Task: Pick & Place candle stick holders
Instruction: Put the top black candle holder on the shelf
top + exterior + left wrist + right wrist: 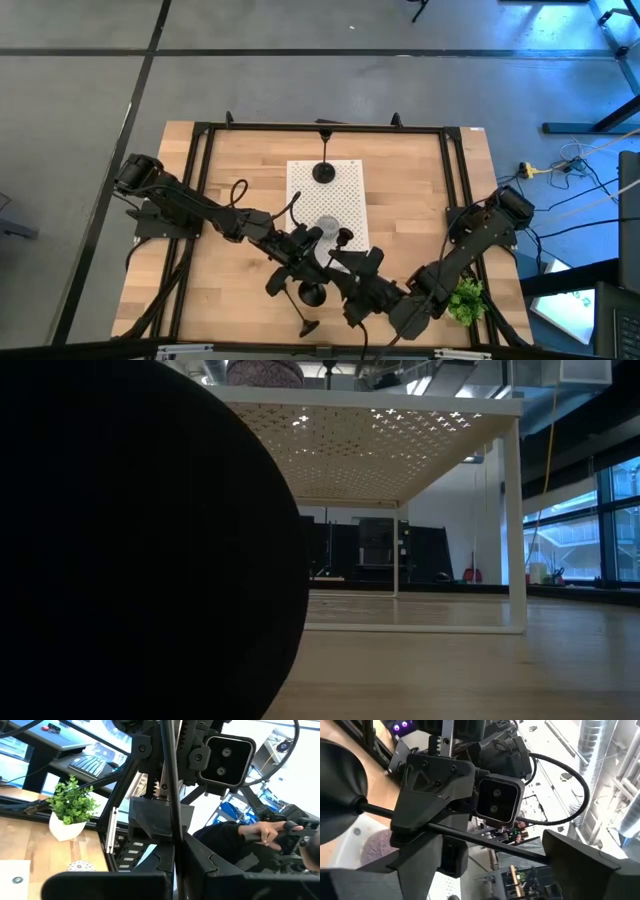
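Black candle holder (311,293) stem clamped in left gripper (298,262); right gripper (352,290) alongside.

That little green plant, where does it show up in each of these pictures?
High view: plant at the table's right edge, by the right arm.
Low view: not in it.
Left wrist view: plant in a white pot.
Right wrist view: not in it.
Shared landmark: white board, also in the low view.
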Available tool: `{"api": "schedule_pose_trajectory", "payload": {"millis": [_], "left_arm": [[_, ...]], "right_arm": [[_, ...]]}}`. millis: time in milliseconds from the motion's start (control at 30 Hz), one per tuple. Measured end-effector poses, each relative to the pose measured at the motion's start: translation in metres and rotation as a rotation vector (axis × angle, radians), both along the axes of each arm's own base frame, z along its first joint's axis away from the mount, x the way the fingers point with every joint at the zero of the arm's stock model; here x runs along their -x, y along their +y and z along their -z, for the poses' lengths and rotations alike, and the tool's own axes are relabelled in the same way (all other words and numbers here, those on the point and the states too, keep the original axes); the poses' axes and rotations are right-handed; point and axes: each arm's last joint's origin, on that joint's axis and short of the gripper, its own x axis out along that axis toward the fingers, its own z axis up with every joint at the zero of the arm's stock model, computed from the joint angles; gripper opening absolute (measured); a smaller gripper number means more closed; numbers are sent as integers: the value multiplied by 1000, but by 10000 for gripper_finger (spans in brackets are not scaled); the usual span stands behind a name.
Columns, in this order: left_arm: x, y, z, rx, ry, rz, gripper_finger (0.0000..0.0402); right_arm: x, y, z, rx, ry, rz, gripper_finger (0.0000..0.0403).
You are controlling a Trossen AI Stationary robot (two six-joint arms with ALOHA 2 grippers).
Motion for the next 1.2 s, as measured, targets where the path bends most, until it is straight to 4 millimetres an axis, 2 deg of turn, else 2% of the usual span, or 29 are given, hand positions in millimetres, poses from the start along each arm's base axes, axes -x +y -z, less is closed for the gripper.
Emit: {"api": "schedule_pose_trajectory", "payload": {"millis": [133, 200, 467, 600, 833, 900, 1000, 1100, 1200], "left_arm": [[0, 0, 0, -4, -3, 4, 8], [-1, 2, 3, -46, -3, -28, 8], [0, 0, 2, -45, -22, -15, 8], [0, -1, 0, -57, -47, -15, 8], [14, -5, -20, -176, -182, -40, 8], [23, -9, -28, -255, -228, -83, 8], [36, -15, -39, -357, -248, -202, 8], [46, -23, -42, -427, -242, -278, 8], [52, -30, -44, -460, -257, -270, 8]], "right_arm": [[5, 6, -1, -41, -24, -19, 354], [9, 12, -7, -141, -87, -66, 358], [28, 30, -9, -174, -113, -97, 360], [41, 43, -13, -265, -168, -143, 360], [60, 58, -20, -370, -222, -204, 360], [61, 54, -23, -439, -244, -201, 360], [61, 37, -32, -570, -219, -256, 360], [60, 16, -39, -722, -52, -444, 359], [57, -5, -43, -814, 68, -601, 350]]}}
